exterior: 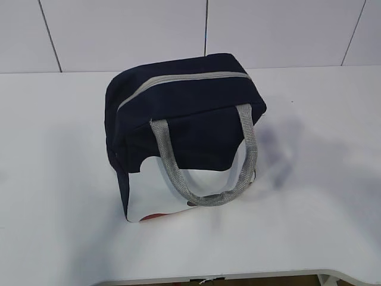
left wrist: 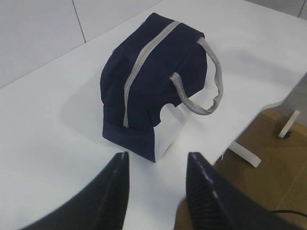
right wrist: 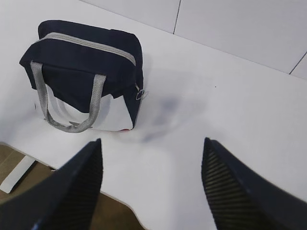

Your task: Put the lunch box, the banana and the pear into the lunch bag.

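Zipped navy lunch bag (exterior: 184,113) upright on white table (exterior: 53,179), grey handle (exterior: 208,196) forward.

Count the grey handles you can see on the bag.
1. One handle hangs down the bag's white-panelled side.

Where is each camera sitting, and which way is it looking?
Exterior view: sits high in front, looks down at the zipped navy-blue fabric lunch bag on the white table; no robot parts show.
Left wrist view: on the left arm, faces the bag's end; two dark fingers show.
Right wrist view: on the right arm, looks down; wide-apart fingers show.
All views share the bag's grey webbing handle.
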